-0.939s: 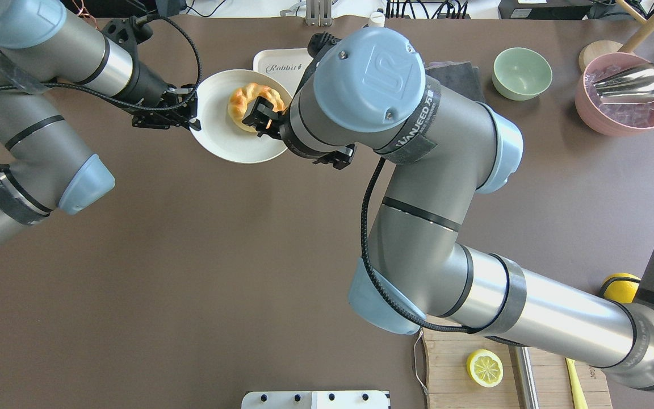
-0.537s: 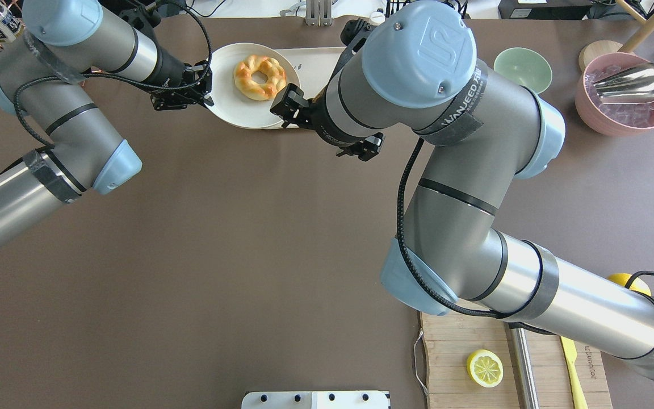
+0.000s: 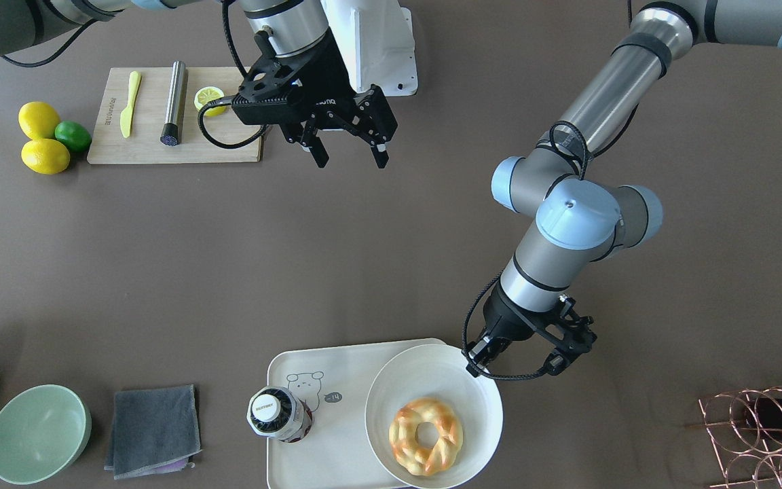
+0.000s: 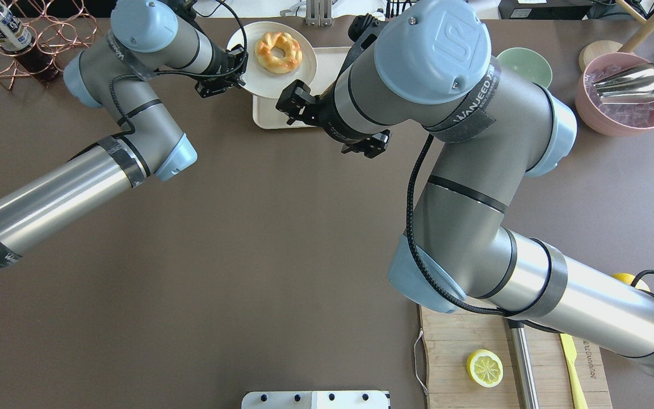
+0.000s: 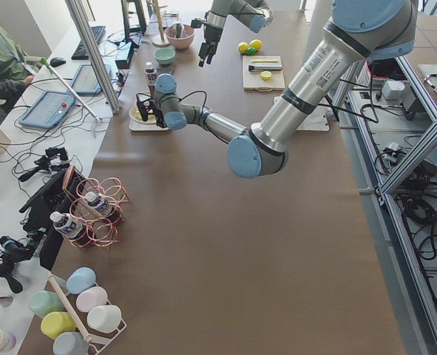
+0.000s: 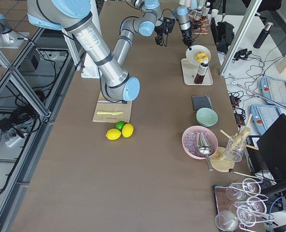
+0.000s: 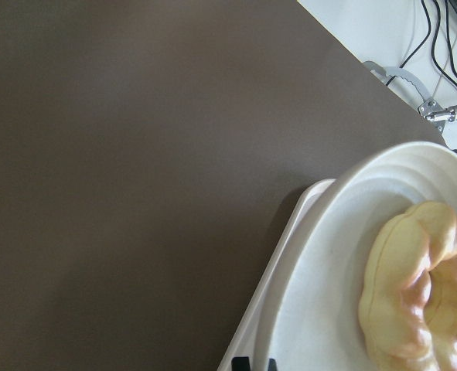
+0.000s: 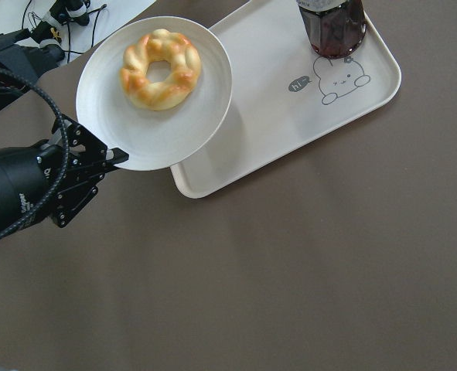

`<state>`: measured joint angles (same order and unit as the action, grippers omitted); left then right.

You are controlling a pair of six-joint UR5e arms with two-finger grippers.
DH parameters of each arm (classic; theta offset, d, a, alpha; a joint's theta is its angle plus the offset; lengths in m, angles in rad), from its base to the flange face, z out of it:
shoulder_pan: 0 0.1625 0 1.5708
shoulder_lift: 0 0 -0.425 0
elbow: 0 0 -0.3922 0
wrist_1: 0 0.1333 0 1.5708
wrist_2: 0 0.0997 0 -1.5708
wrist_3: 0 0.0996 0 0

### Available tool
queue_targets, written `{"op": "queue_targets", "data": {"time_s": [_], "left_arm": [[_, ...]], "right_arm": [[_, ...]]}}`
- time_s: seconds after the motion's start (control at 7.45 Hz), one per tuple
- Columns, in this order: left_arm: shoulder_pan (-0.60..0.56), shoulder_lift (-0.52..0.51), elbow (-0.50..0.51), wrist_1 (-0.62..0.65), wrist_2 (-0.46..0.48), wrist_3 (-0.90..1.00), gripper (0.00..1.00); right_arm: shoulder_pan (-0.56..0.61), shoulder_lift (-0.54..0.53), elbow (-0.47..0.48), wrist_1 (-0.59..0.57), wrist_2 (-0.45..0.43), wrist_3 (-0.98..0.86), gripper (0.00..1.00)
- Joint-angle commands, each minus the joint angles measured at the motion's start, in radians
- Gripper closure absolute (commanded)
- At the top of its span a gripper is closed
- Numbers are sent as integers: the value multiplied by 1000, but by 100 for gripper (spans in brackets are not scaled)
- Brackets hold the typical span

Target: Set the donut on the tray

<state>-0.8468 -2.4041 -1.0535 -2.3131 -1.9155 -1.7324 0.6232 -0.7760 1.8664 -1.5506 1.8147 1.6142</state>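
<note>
One plate (image 4: 259, 79) carrying the donut (image 4: 279, 52) has travelled across the worktop (image 4: 247, 255) and now overlaps the tray (image 4: 281, 116), its rim clamped by the left end effector (image 8: 116, 157). The right end effector (image 3: 350, 157) has drawn back, fingers apart, empty. The donut lies flat, hole upward. A bottle (image 3: 272, 413) stands on the tray.

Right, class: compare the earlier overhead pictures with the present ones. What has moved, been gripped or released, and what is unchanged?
The left hand carried the white plate away from the robot; it is now over the tray's end. The right hand, earlier at the donut, pulled back and hangs open, clear of the plate. Unchanged: the left hand's hold on the rim, the donut on the plate, the cutting board.
</note>
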Motion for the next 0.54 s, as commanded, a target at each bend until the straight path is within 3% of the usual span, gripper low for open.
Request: {"op": "queue_targets", "data": {"time_s": [0.0,0.4], "left_arm": [[69,-46,64,-28,97,-44,100],[127,-53,64,-29,173,-46,100]], "right_arm": [[3,-2,0,0,1,0,0],[3,-5,3,0,1,0,0]]}}
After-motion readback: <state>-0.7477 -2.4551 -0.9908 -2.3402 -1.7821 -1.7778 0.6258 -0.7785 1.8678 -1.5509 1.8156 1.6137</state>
